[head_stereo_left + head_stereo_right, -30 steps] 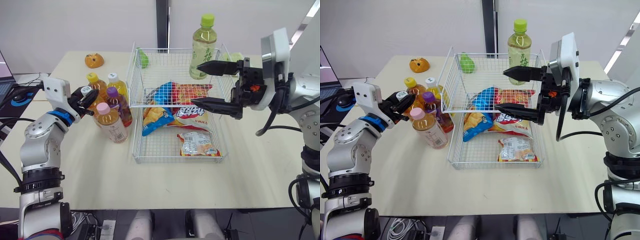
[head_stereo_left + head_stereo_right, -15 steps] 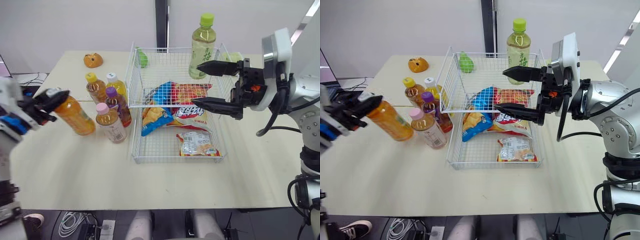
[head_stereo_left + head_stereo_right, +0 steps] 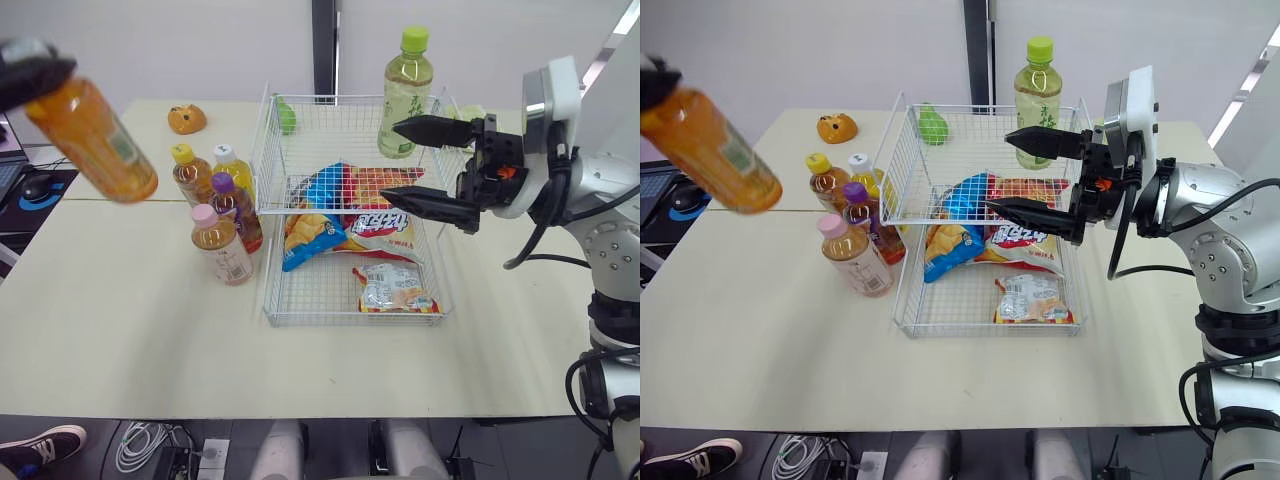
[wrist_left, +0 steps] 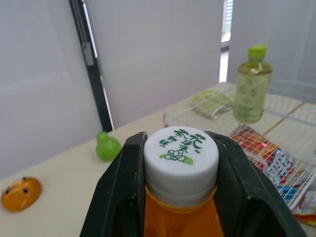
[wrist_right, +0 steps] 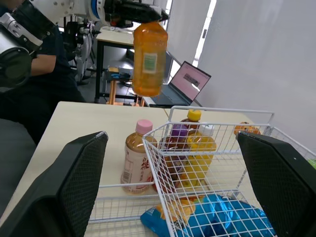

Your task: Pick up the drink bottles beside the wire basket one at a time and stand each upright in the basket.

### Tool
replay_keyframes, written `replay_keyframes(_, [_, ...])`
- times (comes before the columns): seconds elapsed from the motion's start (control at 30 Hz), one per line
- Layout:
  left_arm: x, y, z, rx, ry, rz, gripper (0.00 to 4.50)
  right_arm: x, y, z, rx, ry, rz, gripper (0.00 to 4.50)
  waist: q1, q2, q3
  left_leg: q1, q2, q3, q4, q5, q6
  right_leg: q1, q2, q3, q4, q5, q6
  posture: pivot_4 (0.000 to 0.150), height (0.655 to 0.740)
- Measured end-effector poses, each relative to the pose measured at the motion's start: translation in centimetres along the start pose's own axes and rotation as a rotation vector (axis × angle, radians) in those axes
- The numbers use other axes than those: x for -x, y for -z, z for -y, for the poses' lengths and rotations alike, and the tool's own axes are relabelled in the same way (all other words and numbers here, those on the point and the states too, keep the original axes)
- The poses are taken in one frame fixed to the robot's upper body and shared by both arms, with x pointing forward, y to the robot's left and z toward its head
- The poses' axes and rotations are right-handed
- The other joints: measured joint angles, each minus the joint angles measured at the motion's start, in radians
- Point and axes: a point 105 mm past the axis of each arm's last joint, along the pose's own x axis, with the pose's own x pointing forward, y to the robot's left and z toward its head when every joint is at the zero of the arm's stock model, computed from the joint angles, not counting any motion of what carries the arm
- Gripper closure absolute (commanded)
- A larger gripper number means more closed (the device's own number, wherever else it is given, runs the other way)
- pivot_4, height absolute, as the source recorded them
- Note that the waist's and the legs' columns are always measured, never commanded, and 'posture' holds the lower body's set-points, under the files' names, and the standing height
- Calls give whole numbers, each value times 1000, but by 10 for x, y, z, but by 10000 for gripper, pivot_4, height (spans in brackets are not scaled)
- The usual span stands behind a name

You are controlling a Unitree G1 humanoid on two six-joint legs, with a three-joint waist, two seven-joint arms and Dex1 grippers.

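Left eye view takes in the cream table [image 3: 150, 330], with the wire basket [image 3: 340, 128] standing near its middle and holding a blue snack bag [image 3: 315, 225], a red snack bag [image 3: 385, 205] and a small packet [image 3: 395, 287], all lying flat. A green bottle [image 3: 407, 90] stands upright at the basket's far right corner; whether it is inside the wire or just behind it cannot be told. Just beside the basket's left wall, four small bottles [image 3: 222, 205] stand in a tight cluster on the table, capped yellow, white, purple and pink. The orange bottle [image 3: 95, 140] is in the air well to the left of that cluster, high above the table and tilted, with its cap toward the upper left. The left wrist view adds the grip itself: the left gripper [image 4: 181, 143] has its two black fingers [image 4: 121, 192] clamped on either side of the bottle's white cap [image 4: 181, 163]. The right gripper [image 3: 391, 160] hovers over the right half of the basket, its fingers spread wide with nothing between them. The right wrist view looks along them, across the basket, to the cluster and to the orange bottle hanging cap-up beyond. A small orange toy [image 3: 186, 120] sits at the far left of the table, and a green toy [image 3: 286, 115] by the basket's far left corner.
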Motion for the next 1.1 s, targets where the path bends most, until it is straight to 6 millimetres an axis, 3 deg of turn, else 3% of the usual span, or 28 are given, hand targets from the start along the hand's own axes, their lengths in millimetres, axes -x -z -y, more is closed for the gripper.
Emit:
replay_keyframes(0.2, [-36, -21, 6, -7, 136, 29, 31235, 5, 0, 4, 7, 37, 4, 0, 3, 0, 0, 0, 0, 0, 1, 0, 0, 0, 2, -1, 1, -1, 0, 1500, 7400])
replay_keyframes(0.57, [-120, -30, 15, -52, 277, 162, 31235, 19, -3, 9, 61, 163, -50, 0, 0, 0, 1, -3, 0, 1, 1, 0, 0, -3, 2, -1, 2, 1, -2, 1500, 7400])
replay_keyframes(0.73, [-155, -17, 28, -47, 332, 177, 31235, 27, -4, 10, 88, 224, -82, 0, -1, 0, 1, -3, 0, 1, 1, 0, 0, -3, 2, 0, 2, 1, -2, 1500, 7400])
replay_keyframes(0.87, [-181, 5, 34, -51, 327, 160, 31235, 40, -3, 12, 102, 295, -121, 0, 2, 0, 1, -4, 0, 1, 2, 0, 0, -3, 1, -1, 2, 1, -3, 1500, 7400])
replay_keyframes(1.1, [-213, 31, 46, -48, 295, 143, 31235, 48, -5, 11, 112, 342, -155, 0, 1, 0, 1, -5, -1, 1, 2, 0, 0, -4, 1, -1, 2, 1, -2, 1500, 7400])
